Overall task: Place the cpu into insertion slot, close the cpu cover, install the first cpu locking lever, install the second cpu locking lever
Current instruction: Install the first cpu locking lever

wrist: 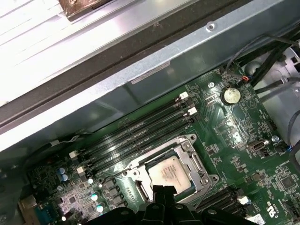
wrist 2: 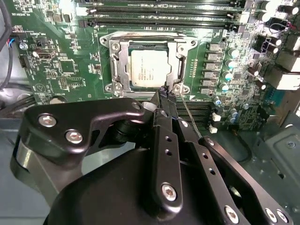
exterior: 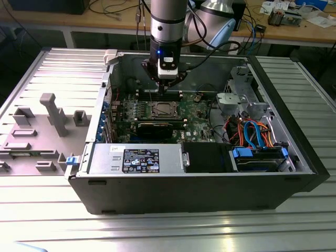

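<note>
One cpu (wrist 2: 150, 68) sits in the insertion slot (wrist 2: 140, 36) with the cpu cover (wrist 2: 180, 61) lowered around it, while the claw (wrist 2: 165, 93), fingers drawn narrowly together, hangs at the socket's edge.

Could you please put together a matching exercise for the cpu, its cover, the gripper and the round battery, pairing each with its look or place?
Things:
1. cpu
2. cpu cover
3. gripper
4. round battery

Descriptions:
A. black, its tip beside a corner of the cover
B. dull silver square showing through the cover's opening
C. silvery frame lying flat around the chip
D. silvery disc on the green board, apart from the cover

Pairs: 1-B; 2-C; 3-A; 4-D
</note>
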